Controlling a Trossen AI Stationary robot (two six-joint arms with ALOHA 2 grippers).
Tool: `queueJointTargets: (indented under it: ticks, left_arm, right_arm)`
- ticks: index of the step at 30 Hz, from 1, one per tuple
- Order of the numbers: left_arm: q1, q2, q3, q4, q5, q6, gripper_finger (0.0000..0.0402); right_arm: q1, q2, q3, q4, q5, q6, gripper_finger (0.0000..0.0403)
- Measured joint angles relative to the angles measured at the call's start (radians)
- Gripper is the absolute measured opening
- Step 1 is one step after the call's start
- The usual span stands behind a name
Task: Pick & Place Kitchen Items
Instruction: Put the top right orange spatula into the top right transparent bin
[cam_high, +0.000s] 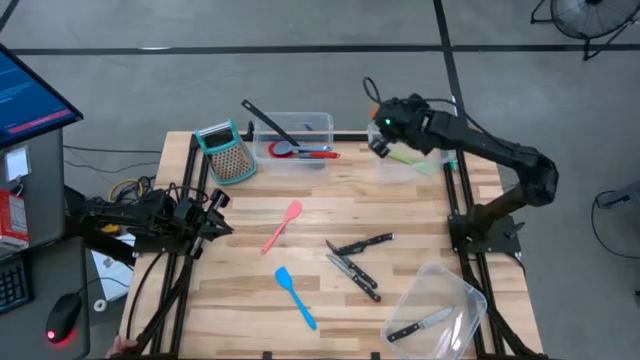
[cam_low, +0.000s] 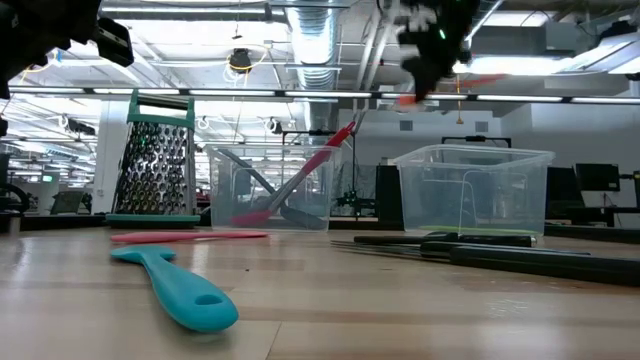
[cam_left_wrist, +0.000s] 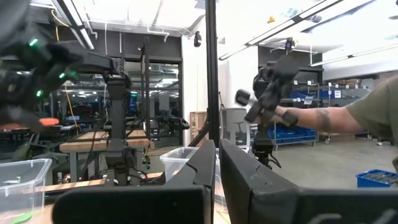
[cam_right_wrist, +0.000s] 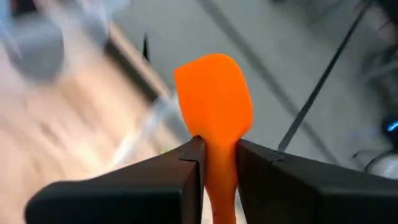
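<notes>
My right gripper (cam_high: 381, 146) hangs high over the far right clear bin (cam_high: 418, 166) and is shut on an orange spatula (cam_right_wrist: 214, 93). The low view shows that spatula as an orange streak (cam_low: 478, 79) above the bin. A green utensil (cam_high: 411, 158) lies in this bin. On the table lie a pink spatula (cam_high: 283, 225), a blue spatula (cam_high: 297, 297) and several black-handled knives (cam_high: 358, 262). A black ladle (cam_high: 268, 122) and a red-headed spatula (cam_high: 300, 151) rest in the far middle bin (cam_high: 322, 124). My left gripper (cam_high: 216, 214) waits shut at the left edge. My right gripper pinches the orange spatula between its two fingers at the neck (cam_right_wrist: 215, 163), just below the head. The head sticks out past the fingertips; the handle runs back between the fingers. The spatula is lifted clear, high above the bin.
A teal-framed metal grater (cam_high: 226, 152) stands at the far left beside the middle bin. A clear bin (cam_high: 448, 290) lies tipped at the near right corner with a knife (cam_high: 420, 323) in it. A person's arm (cam_left_wrist: 336, 118) shows in the room beyond the table.
</notes>
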Motion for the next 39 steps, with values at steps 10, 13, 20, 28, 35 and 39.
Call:
queueJointTargets:
  ticks: [10,13,20,28,35,39]
  left_arm:
    - [0.000,0.000,0.000,0.004,0.000,0.000,0.0008]
    - [0.000,0.000,0.000,0.004,0.000,0.000,0.0008]
    - [0.000,0.000,0.000,0.003,0.000,0.000,0.0008]
    - [0.000,0.000,0.000,0.003,0.000,0.000,0.0008]
    - [0.000,0.000,0.000,0.003,0.000,0.000,0.0008]
    - [0.000,0.000,0.000,0.003,0.000,0.000,0.0008]
  right_arm:
    - [-0.159,0.011,-0.120,-0.059,-0.193,-0.127,0.0048]
    - [-0.187,0.010,-0.120,-0.103,-0.196,-0.179,0.0048]
    - [-0.228,0.044,-0.120,-0.186,-0.212,-0.203,0.0048]
    - [-0.235,0.206,-0.099,-0.294,-0.211,-0.205,0.0048]
    - [-0.258,0.300,0.040,-0.423,-0.242,-0.253,0.0048]
    - [-0.289,0.346,0.114,-0.494,-0.329,-0.278,0.0048]
